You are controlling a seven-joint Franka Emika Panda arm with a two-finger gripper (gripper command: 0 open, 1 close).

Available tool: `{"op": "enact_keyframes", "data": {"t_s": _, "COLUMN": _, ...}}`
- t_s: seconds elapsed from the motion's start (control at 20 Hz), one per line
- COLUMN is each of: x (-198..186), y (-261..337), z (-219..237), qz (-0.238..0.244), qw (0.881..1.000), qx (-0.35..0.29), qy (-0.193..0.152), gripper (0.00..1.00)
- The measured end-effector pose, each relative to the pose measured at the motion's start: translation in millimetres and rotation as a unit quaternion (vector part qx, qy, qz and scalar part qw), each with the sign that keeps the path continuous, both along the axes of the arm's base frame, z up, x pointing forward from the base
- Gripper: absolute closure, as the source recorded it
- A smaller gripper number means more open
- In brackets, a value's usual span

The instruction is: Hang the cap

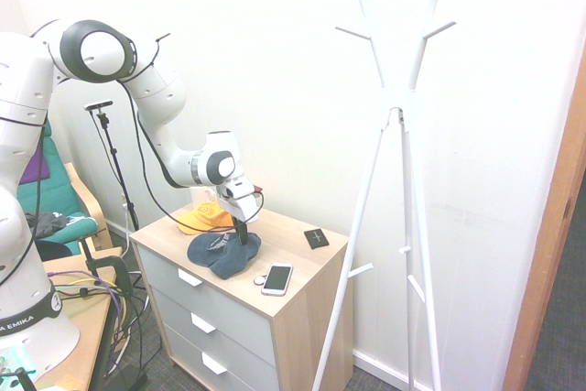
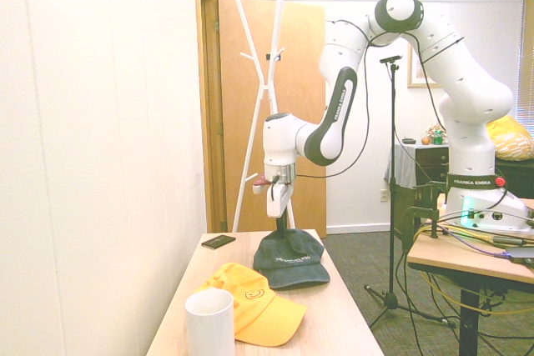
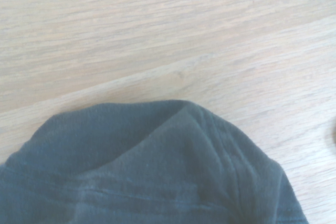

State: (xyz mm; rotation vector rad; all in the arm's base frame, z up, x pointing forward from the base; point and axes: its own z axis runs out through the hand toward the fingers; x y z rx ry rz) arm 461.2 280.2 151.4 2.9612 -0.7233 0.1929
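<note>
The dark navy cap [image 1: 220, 254] lies on the wooden dresser top [image 1: 307, 263], crown up with its brim toward the front; the second exterior view shows small white print on the cap [image 2: 292, 260]. My gripper [image 1: 243, 233] points straight down onto the crown, its fingers drawn together into one narrow dark post, pinching the fabric at the top. From the other side the gripper [image 2: 284, 224] meets a slightly peaked crown. The wrist view is half filled with the cap's [image 3: 157, 182] creased dark cloth over pale wood.
An orange-yellow cap [image 1: 203, 218] lies beside the navy one. A phone [image 1: 277, 278] and a small black card [image 1: 317, 238] lie on the dresser, and a white cup [image 2: 209, 323] stands at one end. A white coat stand [image 1: 396, 116] with angled pegs rises beside the dresser.
</note>
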Motion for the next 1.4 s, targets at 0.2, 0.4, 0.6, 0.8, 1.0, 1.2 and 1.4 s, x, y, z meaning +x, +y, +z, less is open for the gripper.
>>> {"op": "enact_keyframes", "data": {"t_s": 0.2, "x": 2.4, "y": -3.9, "z": 17.8, "qz": 0.012, "qw": 1.000, "qx": -0.009, "qy": 0.023, "gripper": 1.00}}
{"op": "enact_keyframes", "data": {"t_s": 0.4, "x": 8.2, "y": -19.4, "z": 81.9, "qz": 0.058, "qw": 0.993, "qx": -0.094, "qy": 0.029, "gripper": 1.00}}
{"op": "enact_keyframes", "data": {"t_s": 0.6, "x": 25.9, "y": -34.3, "z": 152.0, "qz": 0.094, "qw": 0.977, "qx": -0.188, "qy": -0.034, "gripper": 1.00}}
{"op": "enact_keyframes", "data": {"t_s": 0.8, "x": 41.2, "y": -62.0, "z": 210.6, "qz": 0.106, "qw": 0.947, "qx": -0.289, "qy": -0.087, "gripper": 1.00}}
{"op": "enact_keyframes", "data": {"t_s": 1.0, "x": 57.3, "y": -89.7, "z": 283.0, "qz": 0.102, "qw": 0.906, "qx": -0.389, "qy": -0.133, "gripper": 1.00}}
{"op": "enact_keyframes", "data": {"t_s": 1.2, "x": 72.2, "y": -111.6, "z": 375.5, "qz": 0.092, "qw": 0.856, "qx": -0.472, "qy": -0.191, "gripper": 1.00}}
{"op": "enact_keyframes", "data": {"t_s": 1.4, "x": 78.8, "y": -122.5, "z": 477.0, "qz": 0.075, "qw": 0.838, "qx": -0.483, "qy": -0.241, "gripper": 1.00}}
